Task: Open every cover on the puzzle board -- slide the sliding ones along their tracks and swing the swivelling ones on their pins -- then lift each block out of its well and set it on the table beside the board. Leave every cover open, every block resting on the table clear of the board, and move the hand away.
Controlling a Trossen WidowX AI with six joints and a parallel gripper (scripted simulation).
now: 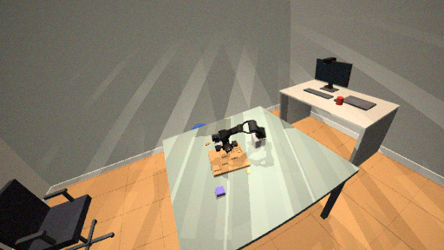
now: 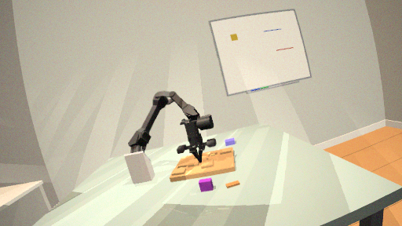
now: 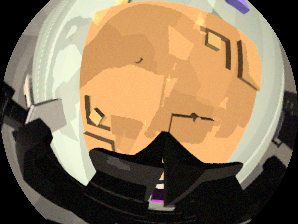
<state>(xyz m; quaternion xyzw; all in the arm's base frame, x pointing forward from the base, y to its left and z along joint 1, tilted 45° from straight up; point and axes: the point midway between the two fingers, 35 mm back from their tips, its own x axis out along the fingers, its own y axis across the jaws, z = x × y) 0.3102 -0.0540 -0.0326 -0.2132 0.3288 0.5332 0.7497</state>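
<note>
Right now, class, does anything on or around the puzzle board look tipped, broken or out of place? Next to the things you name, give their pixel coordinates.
Nothing stands out as damaged. The puzzle board (image 1: 230, 167) (image 2: 228, 162) (image 3: 125, 95) lies flat, and the purple block (image 2: 206, 184) and orange piece (image 2: 232, 184) rest beside it. The closed claw (image 2: 199, 160) (image 3: 164, 135) points down at the board.

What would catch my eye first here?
Probably the black jointed robot arm, bent over an orange puzzle board on the pale green table. Next, two bright blocks on that table, at opposite sides of the board: a magenta one and a violet one.
</note>
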